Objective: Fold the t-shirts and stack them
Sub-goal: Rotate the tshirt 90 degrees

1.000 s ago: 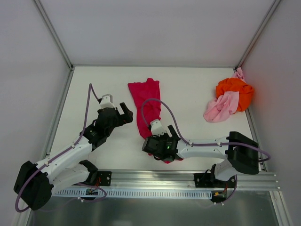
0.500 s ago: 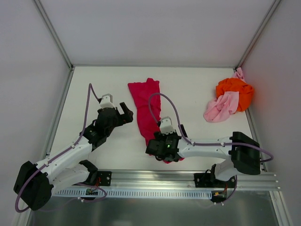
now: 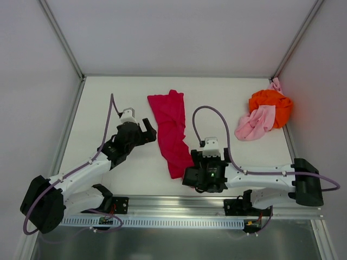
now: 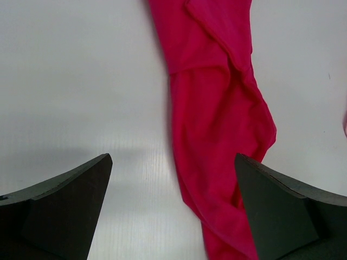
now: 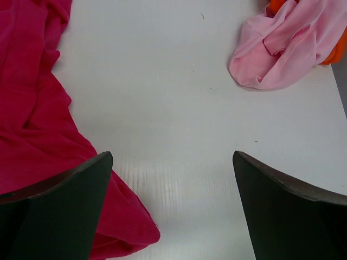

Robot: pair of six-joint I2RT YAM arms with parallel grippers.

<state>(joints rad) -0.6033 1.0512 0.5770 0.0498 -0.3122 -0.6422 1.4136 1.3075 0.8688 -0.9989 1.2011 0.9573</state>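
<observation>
Three t-shirts are on the white table (image 3: 108, 97), and none of them is folded yet. The red t-shirt (image 3: 171, 130) lies in the middle as a long, narrow, wrinkled strip that runs from the far part of the table toward the near edge. The orange t-shirt (image 3: 271, 102) and the pink t-shirt (image 3: 255, 123) are bunched together in the far right corner, touching each other and well apart from the red one.

The left gripper (image 3: 147, 129) is just beside the left edge of the red strip, with its jaws wide apart and nothing between them. The right gripper (image 5: 172, 157) is near the lower end of the strip, on its right side, also wide apart and empty.

I judge that the step in hand is to take the red t-shirt and spread it flat, because it is too crumpled to fold cleanly. To do it well, each gripper should come down on its own side and pinch only one layer at the edge, not a thick bundle of folds. Then both should pull outward together, gently, so the cloth opens without dragging across the table. The grip points should be at the same height on the shirt, or the fold will probably come out crooked.
</observation>
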